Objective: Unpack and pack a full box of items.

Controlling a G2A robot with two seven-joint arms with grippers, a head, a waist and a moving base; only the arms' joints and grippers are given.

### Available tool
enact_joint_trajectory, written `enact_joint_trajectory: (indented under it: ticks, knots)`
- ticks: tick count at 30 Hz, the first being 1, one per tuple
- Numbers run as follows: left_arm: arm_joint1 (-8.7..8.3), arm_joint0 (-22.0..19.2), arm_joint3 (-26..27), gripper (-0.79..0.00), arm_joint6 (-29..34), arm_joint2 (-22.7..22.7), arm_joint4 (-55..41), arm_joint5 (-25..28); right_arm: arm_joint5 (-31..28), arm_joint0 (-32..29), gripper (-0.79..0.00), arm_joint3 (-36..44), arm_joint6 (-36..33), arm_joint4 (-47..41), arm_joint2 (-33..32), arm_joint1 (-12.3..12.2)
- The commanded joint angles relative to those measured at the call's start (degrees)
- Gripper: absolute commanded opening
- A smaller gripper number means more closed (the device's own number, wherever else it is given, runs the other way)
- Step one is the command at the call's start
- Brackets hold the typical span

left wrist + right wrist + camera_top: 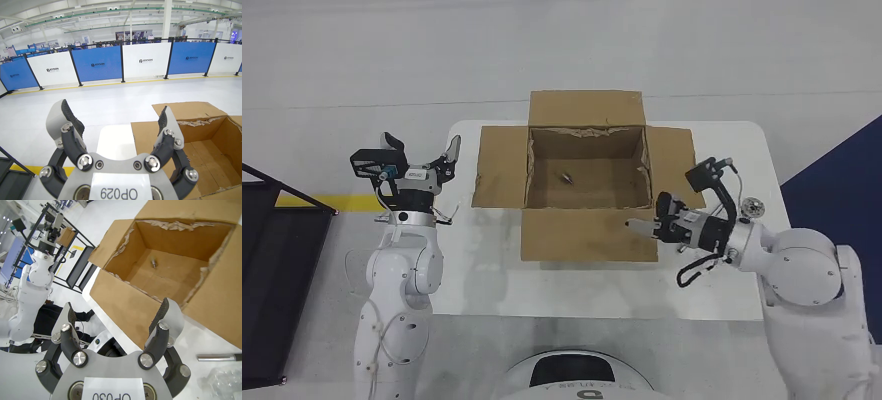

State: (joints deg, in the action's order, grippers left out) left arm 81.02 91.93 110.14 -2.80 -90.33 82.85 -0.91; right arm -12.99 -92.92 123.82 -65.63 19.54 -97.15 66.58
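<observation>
An open cardboard box [587,132] stands in the middle of the white table [542,285], all flaps folded out. One small metal part [569,176] lies on its floor, also seen as a small metal part [154,262] in the right wrist view. My right gripper [642,223] hovers open over the near flap's right corner, and between its fingers [117,308] there is nothing. My left gripper [422,147] is held open and empty off the table's far left corner, beside the box's left flap [149,136]. Its fingertips [65,106] point out over the floor.
A silver pen [217,357] and a clear plastic bag [221,378] lie on the table right of the box. A shiny round object [753,208] sits near the right edge. A black rack [277,270] stands on the floor to the left.
</observation>
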Motion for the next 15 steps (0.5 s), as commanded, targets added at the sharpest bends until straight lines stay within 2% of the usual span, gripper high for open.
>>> enact_joint_trajectory:
  ticks: [1, 8, 10, 14, 15]
  knots:
    - [0.00, 0.00, 0.00, 0.000, 0.00, 0.00, 0.00, 0.00, -0.02, -0.43, 0.000, 0.06, 0.07, -0.01, -1.45, 0.00]
    - [0.00, 0.00, 0.00, 0.000, 0.00, 0.00, 0.00, 0.00, -0.18, -0.33, 0.000, 0.27, 0.66, -0.32, -1.38, 0.03]
    - [0.00, 0.00, 0.00, 0.000, 0.00, 0.00, 0.00, 0.00, -2.96, 1.01, 0.000, 0.70, 2.98, -2.16, 0.63, 0.06]
    - [0.00, 0.00, 0.00, 0.000, 0.00, 0.00, 0.00, 0.00, 3.21, 14.54, 0.000, -3.93, -3.83, 5.21, 10.94, -0.09]
    - [0.00, 0.00, 0.00, 0.000, 0.00, 0.00, 0.00, 0.00, 5.41, 21.29, 0.000, -7.86, -5.99, 7.40, 16.33, 0.20]
